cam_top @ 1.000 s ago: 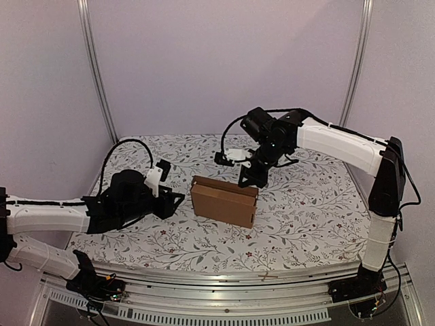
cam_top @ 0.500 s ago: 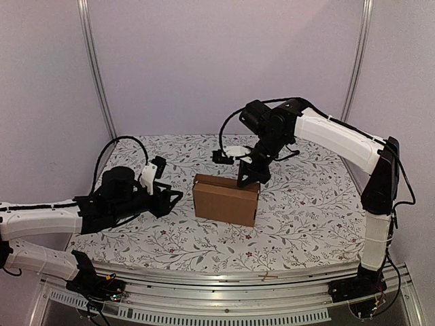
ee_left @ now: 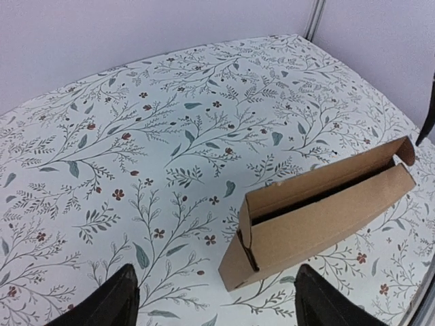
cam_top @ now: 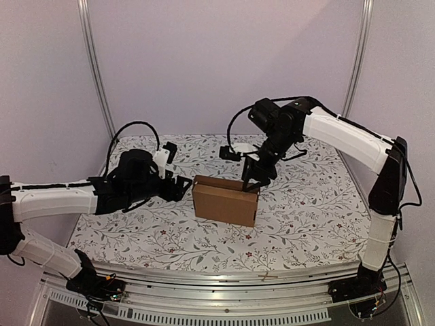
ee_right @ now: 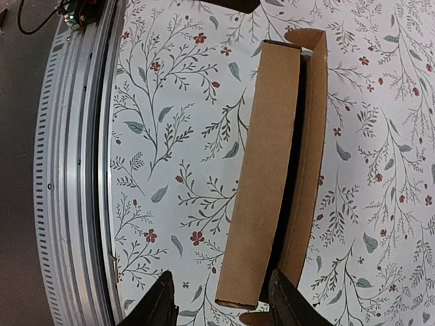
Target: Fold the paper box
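Top view, bottom edge: one ribbed aluminium rail (cam_top: 224, 278) runs along the near side of the table, with the two arm bases at its ends. Above it lies one white tablecloth printed with grey-green sprigs and small red flowers (cam_top: 306, 204). At the centre of the frame stands the one plain brown cardboard paper box (cam_top: 223, 204), a thin rectangular carton resting on a long edge, its broad face turned toward the bottom of the frame. In the left wrist view the paper box (ee_left: 319, 210) sits at lower right, with a dark narrow slot open along its top and a rounded tab raised at the far end. The left gripper (cam_top: 178, 187), black on a white arm entering from the left edge, sits just left of the box and apart from it. Its two fingertips (ee_left: 115, 299) stand wide apart with the box's near end showing between them. The right gripper (cam_top: 251, 182) hangs from a white arm arching in from the right edge, over the box's upper right corner. In the right wrist view its fingers (ee_right: 163, 305) are partly spread and straddle the near end of the box (ee_right: 262, 176). Whether they touch it cannot be told. At the top of the frame a pale wall carries two aluminium posts (cam_top: 95, 75).
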{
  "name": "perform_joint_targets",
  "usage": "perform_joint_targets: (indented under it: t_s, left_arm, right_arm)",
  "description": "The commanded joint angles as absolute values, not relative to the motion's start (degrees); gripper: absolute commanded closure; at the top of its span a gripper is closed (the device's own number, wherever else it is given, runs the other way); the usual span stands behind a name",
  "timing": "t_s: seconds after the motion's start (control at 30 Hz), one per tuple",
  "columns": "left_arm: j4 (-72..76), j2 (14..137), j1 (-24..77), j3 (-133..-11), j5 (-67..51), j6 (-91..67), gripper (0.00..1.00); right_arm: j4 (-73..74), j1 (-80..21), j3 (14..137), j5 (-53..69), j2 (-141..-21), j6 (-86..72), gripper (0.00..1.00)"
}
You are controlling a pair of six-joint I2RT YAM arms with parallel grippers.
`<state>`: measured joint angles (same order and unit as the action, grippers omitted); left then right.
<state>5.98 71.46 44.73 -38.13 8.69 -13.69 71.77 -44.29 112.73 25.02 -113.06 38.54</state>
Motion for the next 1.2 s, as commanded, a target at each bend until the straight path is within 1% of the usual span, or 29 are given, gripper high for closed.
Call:
perform_joint_targets:
  t_s: [0.0,0.07,0.1,0.2,0.23,0.33,0.43,0.63,0.83,1.07,1.17]
  left_arm:
    - [-0.8,78.0,43.0,-50.0,8.9,-15.0,0.20]
    - [-8.4,82.4,43.0,-57.3,8.9,-16.7,0.21]
    - [-12.8,84.6,43.0,-61.1,9.6,-17.7,0.25]
    - [-23.8,89.4,43.3,-70.2,9.9,-19.9,0.43]
    - [-25.5,89.8,43.8,-71.5,10.7,-20.3,0.48]
    - [-28.0,88.7,45.7,-71.8,14.3,-20.5,0.54]
    - [-30.3,88.0,46.1,-72.3,12.9,-20.8,0.56]
    - [-35.4,90.4,46.1,-76.0,11.1,-19.5,0.67]
    - [-42.0,96.9,46.1,-83.8,8.1,-19.0,0.67]
    - [-45.3,98.8,46.1,-86.3,7.9,-19.9,0.69]
    - [-45.8,99.4,46.2,-86.6,7.6,-19.8,0.72]
  right_arm:
    - [63.0,-41.5,105.5,21.7,-104.1,32.7,0.52]
    - [60.4,-40.2,101.8,19.8,-101.1,30.9,0.49]
    - [59.3,-39.6,99.8,18.6,-100.3,30.6,0.49]
    - [58.2,-38.1,95.7,16.2,-98.4,30.2,0.47]
    - [57.6,-37.7,94.2,16.1,-98.1,30.2,0.47]
    - [54.6,-37.6,89.0,16.0,-96.1,29.7,0.47]
    - [51.3,-37.4,85.2,15.3,-94.2,29.0,0.46]
    - [48.6,-37.3,82.6,16.3,-92.8,27.7,0.46]
    - [48.7,-37.3,82.3,16.6,-92.6,27.6,0.46]
    - [48.8,-37.2,80.7,16.4,-91.7,29.0,0.46]
    - [48.7,-37.2,80.7,16.7,-91.8,29.0,0.46]
